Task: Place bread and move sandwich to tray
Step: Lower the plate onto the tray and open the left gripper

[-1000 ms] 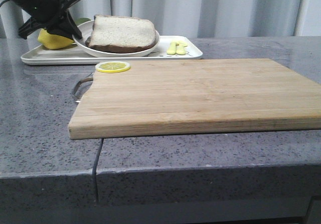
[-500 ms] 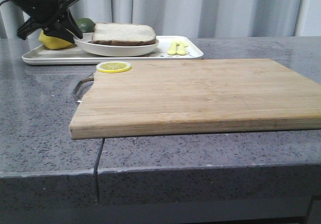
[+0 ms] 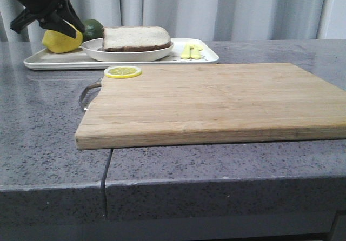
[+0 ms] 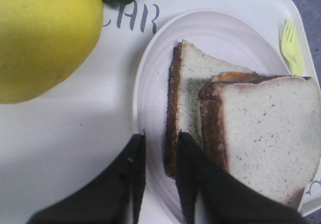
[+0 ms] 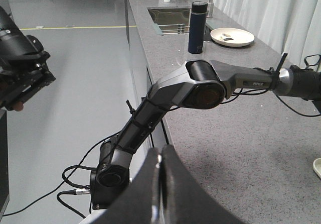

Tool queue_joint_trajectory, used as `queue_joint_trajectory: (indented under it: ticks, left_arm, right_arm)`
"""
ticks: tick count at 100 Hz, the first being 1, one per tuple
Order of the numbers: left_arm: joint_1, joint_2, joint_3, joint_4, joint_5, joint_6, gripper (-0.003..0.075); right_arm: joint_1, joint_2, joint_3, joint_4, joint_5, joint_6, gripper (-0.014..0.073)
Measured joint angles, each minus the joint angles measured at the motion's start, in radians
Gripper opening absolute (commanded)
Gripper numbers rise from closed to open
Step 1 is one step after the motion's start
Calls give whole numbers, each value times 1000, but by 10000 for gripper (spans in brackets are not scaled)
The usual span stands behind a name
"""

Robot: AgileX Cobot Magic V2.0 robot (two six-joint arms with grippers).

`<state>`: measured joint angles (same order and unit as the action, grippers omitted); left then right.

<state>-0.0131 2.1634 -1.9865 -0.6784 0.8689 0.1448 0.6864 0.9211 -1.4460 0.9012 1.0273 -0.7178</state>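
Sandwich (image 3: 135, 38) sits on a plate (image 3: 100, 51), which rests on the tray (image 3: 54, 61) beside a lemon (image 3: 62, 40) and a lime (image 3: 93, 26). Left gripper (image 4: 159, 148) hangs just above the plate's rim, jaws parted and empty. Right gripper (image 5: 159, 176) has its fingers pressed together, holding nothing.

Left gripper (image 4: 159, 142) hangs raised, fingers (image 4: 134, 163) slightly parted; right gripper (image 5: 159, 156) fingers pressed together.
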Motion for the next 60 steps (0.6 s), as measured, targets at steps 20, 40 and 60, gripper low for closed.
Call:
queue_joint_trajectory:
  ticks: [20, 40, 60]
  left_arm:
    - [1, -53, 0, 0, 44, 0, 118]
    - [1, -135, 0, 2, 101, 30, -20]
    - [1, -229, 0, 6, 159, 50, -20]
  right_arm:
    - [0, -19, 0, -12, 9, 1, -69]
    - [0, -81, 69, -54, 8, 1, -69]
    - [0, -179, 218, -145, 6, 1, -69]
